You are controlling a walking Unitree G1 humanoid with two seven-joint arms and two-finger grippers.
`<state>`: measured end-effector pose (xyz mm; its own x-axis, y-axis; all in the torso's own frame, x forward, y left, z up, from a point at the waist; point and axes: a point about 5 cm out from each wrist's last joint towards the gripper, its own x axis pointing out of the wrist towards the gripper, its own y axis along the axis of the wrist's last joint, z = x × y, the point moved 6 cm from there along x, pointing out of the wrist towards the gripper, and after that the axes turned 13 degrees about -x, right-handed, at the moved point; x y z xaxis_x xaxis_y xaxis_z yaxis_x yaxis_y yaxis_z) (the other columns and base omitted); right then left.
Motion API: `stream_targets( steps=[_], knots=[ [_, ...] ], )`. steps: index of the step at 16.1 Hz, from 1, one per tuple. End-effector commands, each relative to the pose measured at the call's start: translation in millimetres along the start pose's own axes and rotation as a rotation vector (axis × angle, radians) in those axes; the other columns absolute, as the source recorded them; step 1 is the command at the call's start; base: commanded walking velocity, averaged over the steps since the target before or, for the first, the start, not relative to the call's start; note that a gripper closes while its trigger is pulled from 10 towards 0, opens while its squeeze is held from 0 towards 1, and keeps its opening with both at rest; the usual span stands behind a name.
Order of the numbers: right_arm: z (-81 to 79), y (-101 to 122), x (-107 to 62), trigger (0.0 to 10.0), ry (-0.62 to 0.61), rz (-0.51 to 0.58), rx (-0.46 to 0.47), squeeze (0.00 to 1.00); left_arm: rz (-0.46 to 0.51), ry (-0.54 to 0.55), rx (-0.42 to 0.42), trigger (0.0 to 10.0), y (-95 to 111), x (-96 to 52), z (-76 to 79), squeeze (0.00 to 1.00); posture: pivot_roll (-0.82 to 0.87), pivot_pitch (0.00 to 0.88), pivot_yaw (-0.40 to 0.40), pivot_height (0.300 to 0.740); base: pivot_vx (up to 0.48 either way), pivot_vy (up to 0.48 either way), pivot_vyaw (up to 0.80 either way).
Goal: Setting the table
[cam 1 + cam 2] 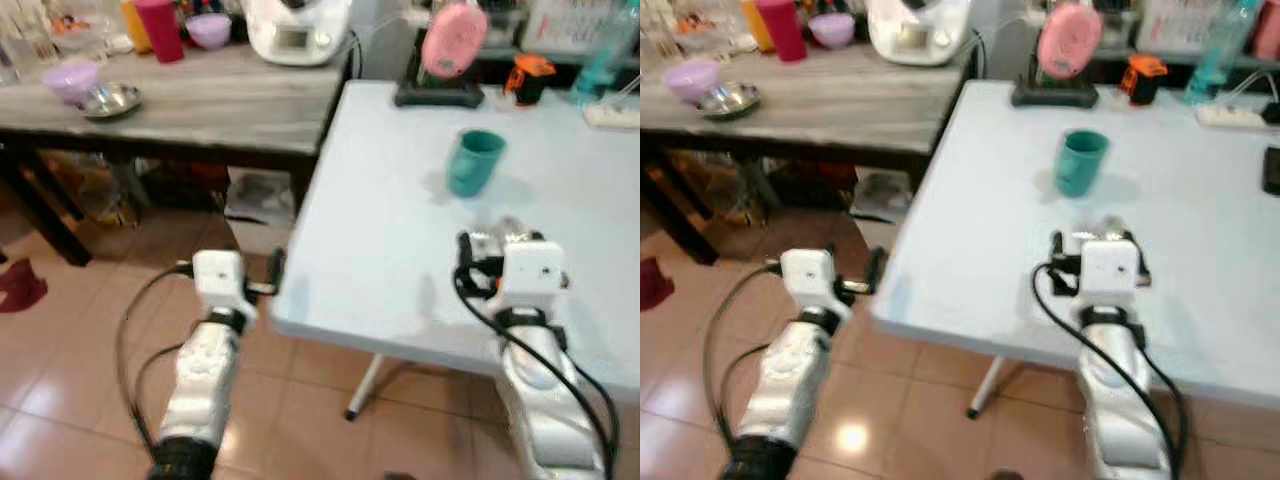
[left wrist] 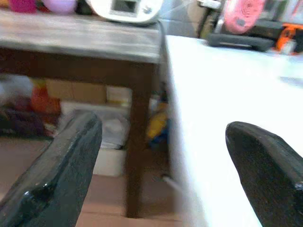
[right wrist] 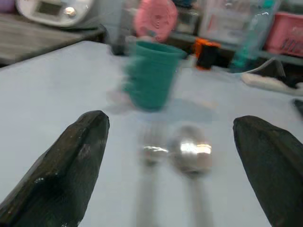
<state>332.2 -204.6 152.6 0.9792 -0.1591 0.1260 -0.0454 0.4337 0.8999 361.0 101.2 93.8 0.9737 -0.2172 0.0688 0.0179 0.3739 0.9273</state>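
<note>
A teal cup (image 1: 473, 162) stands upright on the white table (image 1: 380, 230), a little beyond my right gripper. Just ahead of that gripper a fork (image 3: 150, 152) and a spoon (image 3: 191, 150) lie side by side on the tabletop, blurred, with the teal cup (image 3: 151, 75) behind them. My right gripper (image 3: 170, 122) hovers well above the table near its front edge, open, with its fingers either side of the cutlery and nothing held. My left gripper (image 2: 163, 126) is open and empty beside the table's near left corner, over the floor.
A grey wooden table (image 1: 200, 110) to the left carries a purple bowl (image 1: 73, 78), a steel dish (image 1: 111, 100), a red cup (image 1: 160, 28) and a white appliance (image 1: 297, 30). A pink fan (image 1: 453, 40), an orange item (image 1: 527, 76) and a power strip (image 1: 610, 116) line the white table's far edge.
</note>
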Motion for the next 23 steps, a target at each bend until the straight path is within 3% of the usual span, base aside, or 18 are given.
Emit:
stream_targets(
  steps=[1,4,7,14,17,19,23],
  knots=[
    [-2.2,8.4,0.5,10.0,0.004,0.024,0.013,0.00,0.003,-0.023,0.025,10.0,3.2,0.6,0.1,0.00,-0.31,0.077,0.053,0.740,0.000,0.000,0.00],
    [-3.7,8.4,0.5,10.0,0.013,0.023,0.013,0.00,-0.021,-0.096,0.047,10.0,-1.7,-2.6,6.0,0.00,-0.30,0.079,0.051,0.740,0.000,0.000,0.00],
    [-6.1,7.3,5.8,10.0,0.025,0.013,0.033,0.00,-0.071,-0.311,0.116,10.0,-9.9,-10.7,27.8,0.00,-0.30,0.080,0.049,0.740,0.000,0.000,0.00],
    [-24.6,0.3,20.5,10.0,0.065,-0.078,0.124,0.00,-0.113,-0.435,0.122,10.0,-15.6,-17.1,40.1,0.00,-0.31,0.100,0.059,0.740,0.000,0.000,0.00],
    [-38.4,-14.9,24.2,10.0,0.092,-0.179,0.196,0.00,-0.144,-0.523,0.133,10.0,-21.7,-25.4,50.3,0.00,-0.31,0.107,0.057,0.740,0.000,0.000,0.00],
    [-44.5,-18.4,25.9,10.0,0.110,-0.209,0.175,0.00,-0.147,-0.528,0.128,10.0,-22.4,-25.7,51.5,0.00,-0.31,0.108,0.057,0.740,0.000,0.000,0.00],
    [-40.8,-29.1,24.9,10.0,0.095,-0.259,0.148,0.00,-0.151,-0.548,0.118,10.0,-23.9,-27.1,55.5,0.00,-0.32,0.108,0.052,0.740,0.000,0.000,0.00]
  ],
)
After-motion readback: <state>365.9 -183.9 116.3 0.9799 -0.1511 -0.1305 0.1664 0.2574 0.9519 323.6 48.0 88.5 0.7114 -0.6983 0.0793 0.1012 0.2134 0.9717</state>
